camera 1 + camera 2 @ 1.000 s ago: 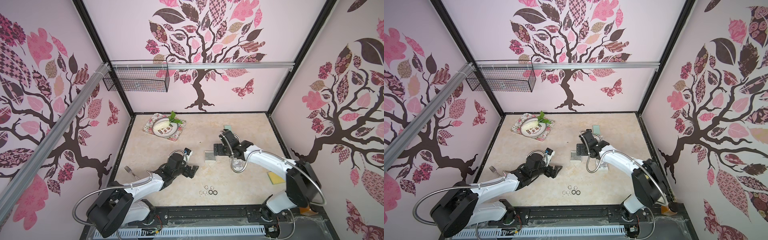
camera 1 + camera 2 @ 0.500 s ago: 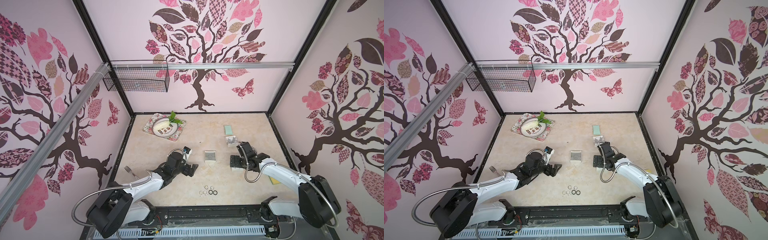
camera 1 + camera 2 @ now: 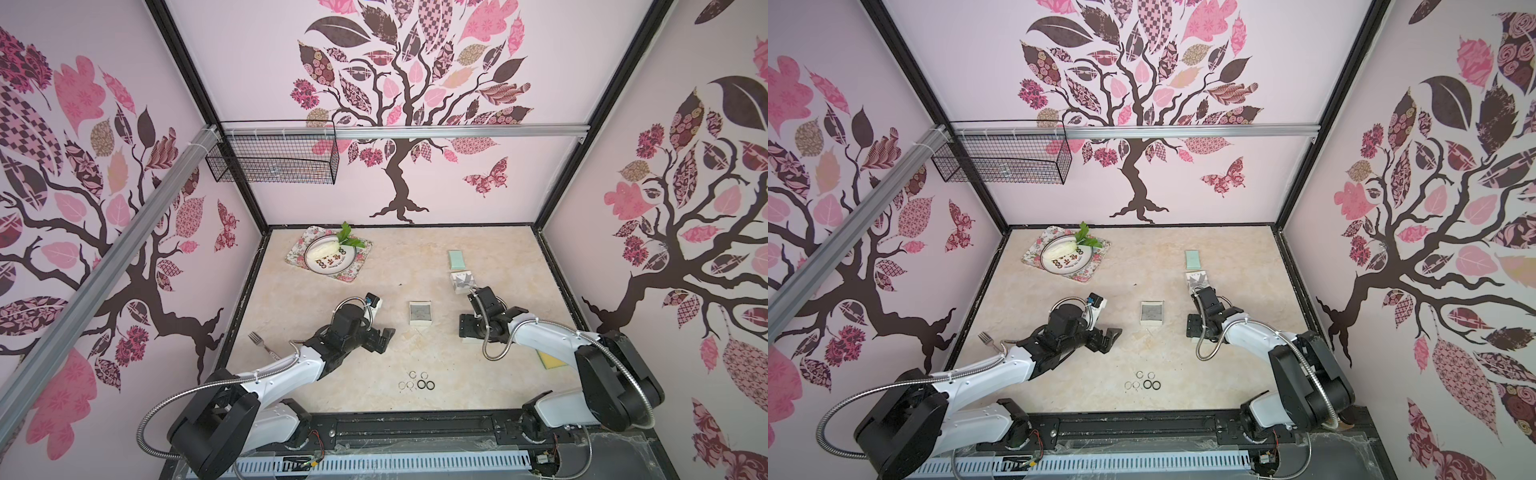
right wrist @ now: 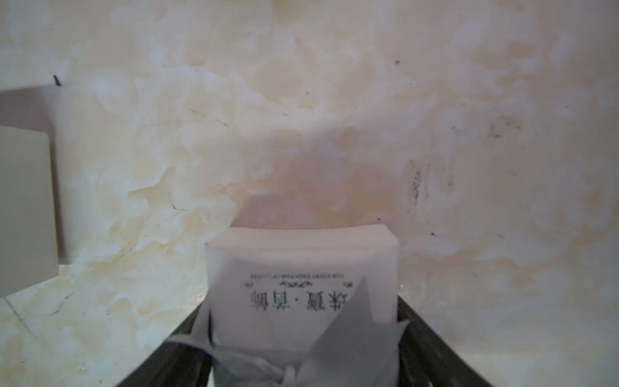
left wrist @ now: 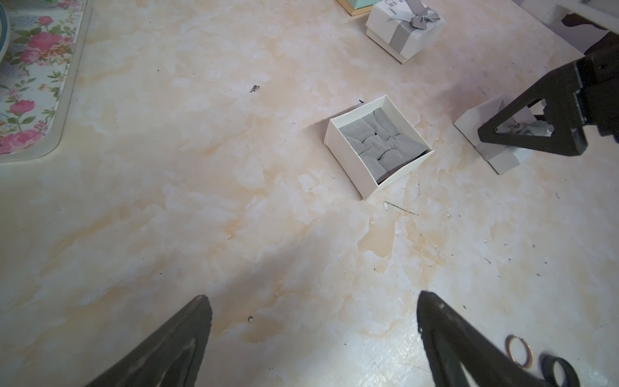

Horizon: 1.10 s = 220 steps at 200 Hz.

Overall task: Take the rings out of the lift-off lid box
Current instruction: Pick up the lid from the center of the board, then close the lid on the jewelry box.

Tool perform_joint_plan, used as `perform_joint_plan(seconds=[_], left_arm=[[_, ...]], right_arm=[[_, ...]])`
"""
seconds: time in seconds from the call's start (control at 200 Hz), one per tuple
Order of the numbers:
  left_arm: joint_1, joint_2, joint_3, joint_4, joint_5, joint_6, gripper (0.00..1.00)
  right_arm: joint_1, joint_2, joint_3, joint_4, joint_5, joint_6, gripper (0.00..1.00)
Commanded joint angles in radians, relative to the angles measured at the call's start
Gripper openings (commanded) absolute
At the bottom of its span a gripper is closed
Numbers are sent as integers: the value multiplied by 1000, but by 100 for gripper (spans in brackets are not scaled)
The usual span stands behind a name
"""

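Currently, item: rings, six tiny hoops, four thin and silvery, two thicker and black.

Location: flat on the marbled table, in a tight cluster near the front edge and well apart from the box. Two of them show beside a finger of the left pincer in the left wrist view. None is in the lift-off lid box; its grey slotted foam insert shows bare in the left wrist view.

Handling, by judgement: very light, stiff, smooth hoops, likely to skate or flip on the glossy top. The wire-thin ones lie almost flush, so a pinch across the hoop from straight above, one at a time, suits best. The black pair offers more edge to catch.

Left pincer: fingers spread wide, empty, over bare table to the left of the box.

Right pincer: fingers closely flank the lid, which rests on the table to the right of the box. Whether they press it cannot be told.

Markings: the lid is white with a grey ribbon bow. It is printed with Chinese characters, apparently 珠寶·首飾, beside a small line that seems to read "FOR EVERY EACH PAIR OF LOVERS". A second, closed bow box stands farther back; its print is unreadable.
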<state>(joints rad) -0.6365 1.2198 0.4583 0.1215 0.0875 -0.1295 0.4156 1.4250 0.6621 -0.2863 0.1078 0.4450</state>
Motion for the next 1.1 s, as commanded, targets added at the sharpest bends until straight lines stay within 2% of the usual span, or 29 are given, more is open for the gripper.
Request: perform_joint_plan(seconds=[0.0, 0.37, 0.83, 1.095], left_arm=[[6, -17, 23, -1, -9, 17, 98], [7, 7, 29, 8, -23, 23, 98], [8, -6, 19, 16, -17, 14, 98], [9, -3, 16, 21, -14, 14, 98]], right_arm=[[-5, 15, 48, -54, -3, 5, 75], [18, -91, 209, -197, -47, 60, 76], [210, 197, 464, -132, -62, 149, 78], [270, 282, 494, -95, -21, 195, 79]])
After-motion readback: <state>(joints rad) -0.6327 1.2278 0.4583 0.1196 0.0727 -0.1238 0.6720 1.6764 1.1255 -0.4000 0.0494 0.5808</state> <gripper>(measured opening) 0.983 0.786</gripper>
